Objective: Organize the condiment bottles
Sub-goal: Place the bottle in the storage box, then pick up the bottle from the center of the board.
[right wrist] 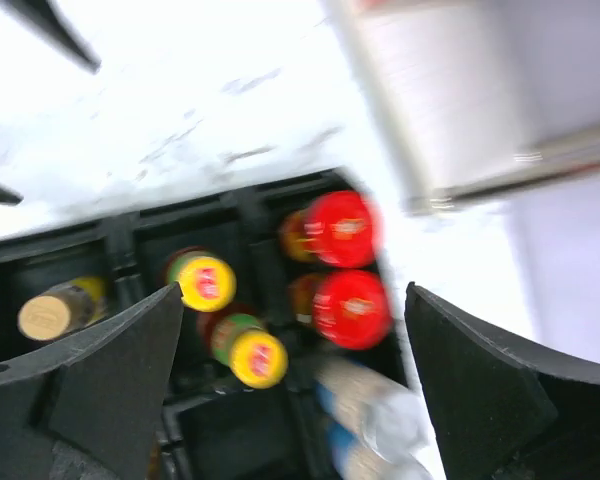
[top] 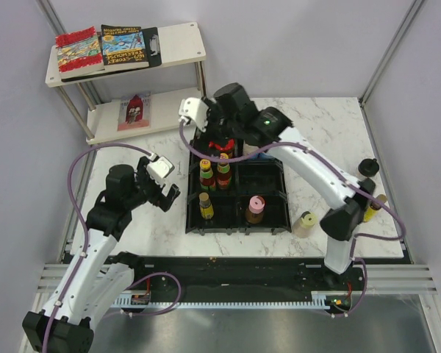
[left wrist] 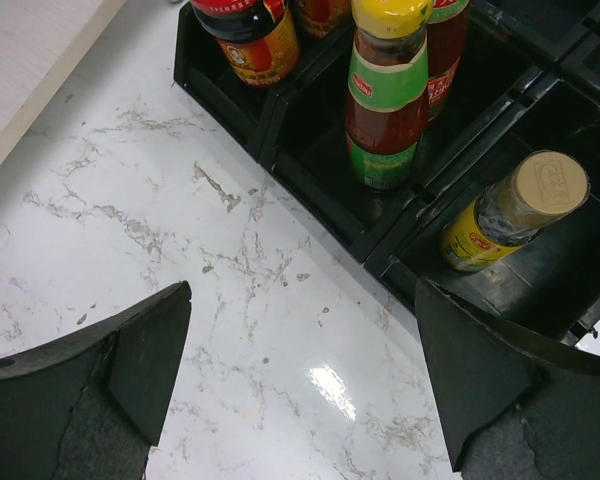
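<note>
Most bottles [top: 206, 176] already stand in the tray [top: 275, 228]. Two jars [top: 305, 223] and a yellow bottle [top: 375, 207] are left on the desk [top: 331, 132]. Both jaws are released and empty: the right jaws above the tray's red caps [right wrist: 342, 228], the left jaws beside it.

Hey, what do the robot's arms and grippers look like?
The left arm and right arm have white links and black joints, each trailed by a purple cable. A white camera block sits at each wrist. The left gripper and right gripper have black, wedge-shaped jaws. A green light glows on the right arm.
</note>
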`<action>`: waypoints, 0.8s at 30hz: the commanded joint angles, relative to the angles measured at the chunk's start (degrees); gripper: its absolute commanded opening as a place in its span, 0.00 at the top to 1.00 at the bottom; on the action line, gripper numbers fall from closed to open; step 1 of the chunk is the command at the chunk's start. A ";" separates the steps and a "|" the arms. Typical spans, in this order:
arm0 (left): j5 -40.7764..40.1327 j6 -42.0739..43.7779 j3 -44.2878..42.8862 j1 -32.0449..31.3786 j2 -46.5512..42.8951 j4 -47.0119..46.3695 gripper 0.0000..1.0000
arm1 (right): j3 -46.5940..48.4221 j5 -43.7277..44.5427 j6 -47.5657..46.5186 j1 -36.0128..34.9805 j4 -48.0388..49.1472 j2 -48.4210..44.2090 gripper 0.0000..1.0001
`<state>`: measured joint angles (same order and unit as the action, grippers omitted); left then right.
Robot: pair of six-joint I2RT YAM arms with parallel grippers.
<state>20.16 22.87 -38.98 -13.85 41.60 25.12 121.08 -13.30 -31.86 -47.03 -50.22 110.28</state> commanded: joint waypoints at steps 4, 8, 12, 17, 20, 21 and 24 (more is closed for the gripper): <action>3.13 -1.78 0.22 0.31 -1.44 -2.19 0.01 | -2.86 21.89 2.67 4.20 7.07 -17.64 0.02; 3.65 -1.60 -0.04 0.22 -1.26 -1.75 0.01 | -7.59 24.81 6.28 14.48 0.93 -21.24 0.02; 4.01 -1.52 -0.30 0.31 -0.91 -1.74 0.01 | -19.35 16.50 3.39 27.48 -5.75 -26.86 0.02; 3.13 -1.34 -0.83 0.31 0.49 -1.13 0.01 | -33.52 10.14 -6.71 31.03 -14.54 -36.60 0.02; 3.13 -1.17 -1.62 0.22 1.90 -0.17 0.01 | -42.29 12.93 -7.00 31.38 -14.22 -41.87 0.02; 2.95 -1.16 -1.80 0.14 2.08 0.10 0.01 | -43.98 13.30 -6.47 32.51 -13.42 -42.77 0.02; 2.43 -1.51 -2.06 0.22 1.73 0.19 0.01 | -48.37 16.55 -2.87 37.50 -9.73 -44.53 0.02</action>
<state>22.65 22.85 -39.00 -13.85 43.66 25.39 76.09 0.95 -36.45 -14.72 -63.22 70.39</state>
